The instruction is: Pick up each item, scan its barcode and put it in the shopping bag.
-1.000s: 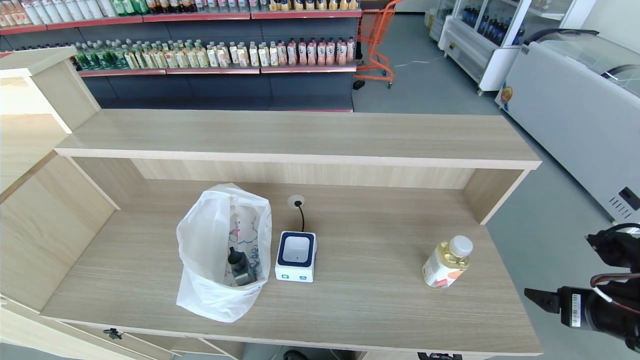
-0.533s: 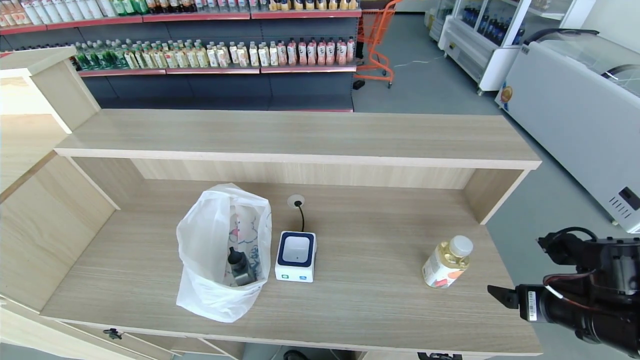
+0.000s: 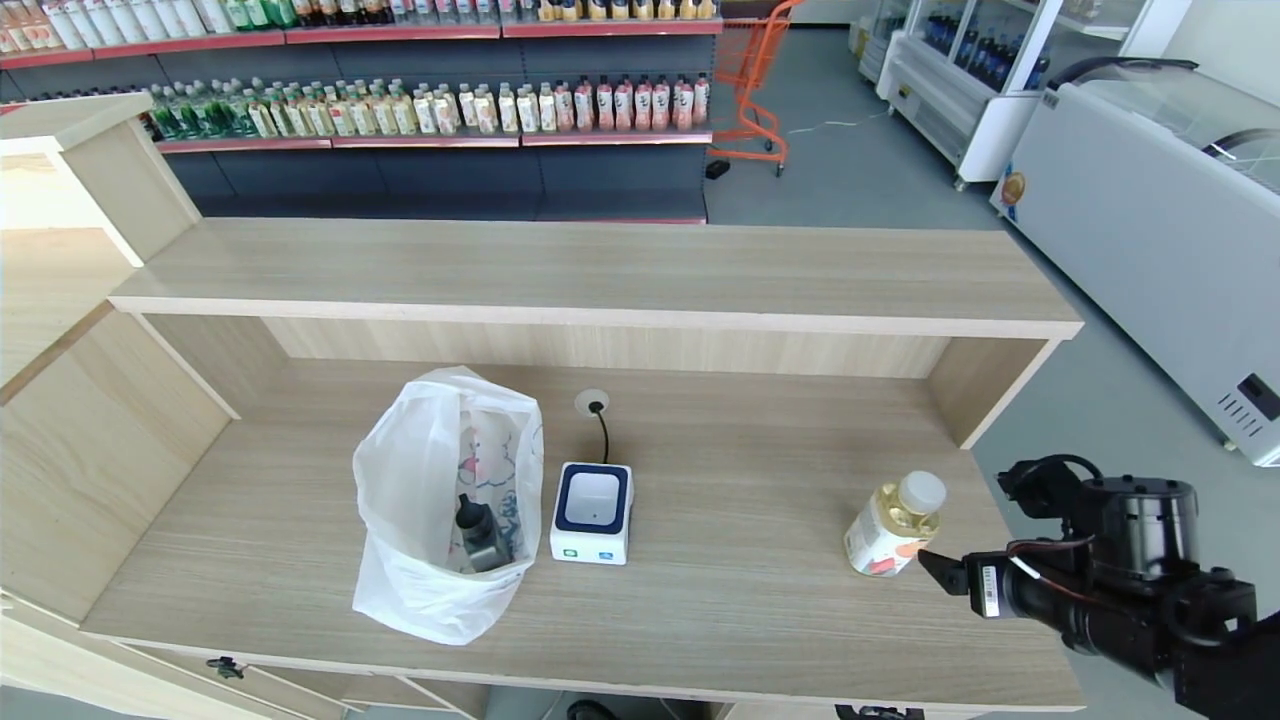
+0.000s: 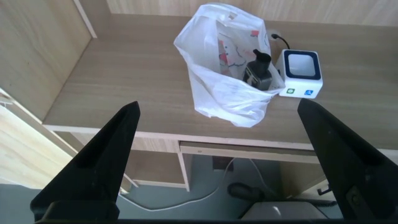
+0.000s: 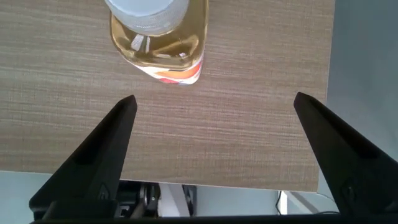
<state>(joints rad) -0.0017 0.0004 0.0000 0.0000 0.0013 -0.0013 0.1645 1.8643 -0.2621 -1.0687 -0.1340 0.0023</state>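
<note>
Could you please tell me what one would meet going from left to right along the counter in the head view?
shopping bag → scanner → bottle

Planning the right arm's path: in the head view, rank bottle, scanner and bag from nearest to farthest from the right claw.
1. Bottle, just left of the right claw.
2. Scanner, mid-counter.
3. Bag, left of the scanner.

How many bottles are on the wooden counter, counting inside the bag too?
2. A clear bottle of yellow liquid stands near the counter's right end; a dark bottle sits inside the shopping bag. The bag may hide more.
</note>
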